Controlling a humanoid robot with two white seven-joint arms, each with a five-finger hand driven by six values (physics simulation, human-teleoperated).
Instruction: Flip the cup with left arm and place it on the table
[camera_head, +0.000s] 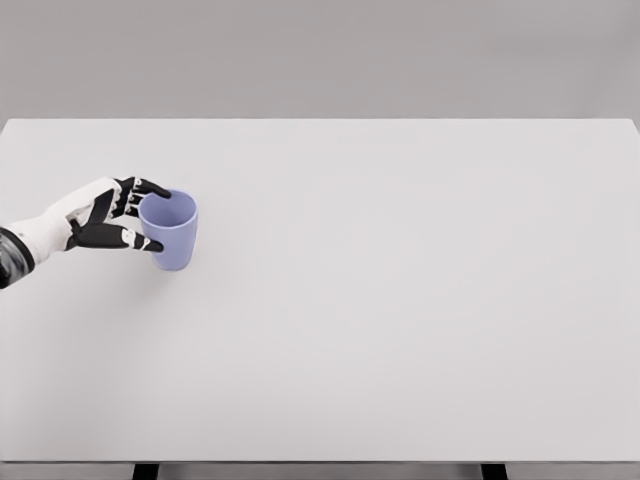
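The left hand (105, 220) reached in from the left edge of the frame, its white forearm running low and nearly level over the worktop (400, 300). The black-tipped fingers (150, 187) were curled around the rim and left side of the cup (172, 230), the thumb lying across its near wall and the others hooked at the far edge of the mouth. The pale blue cup stood at the left of the frame, mouth upward, its base on the white worktop.
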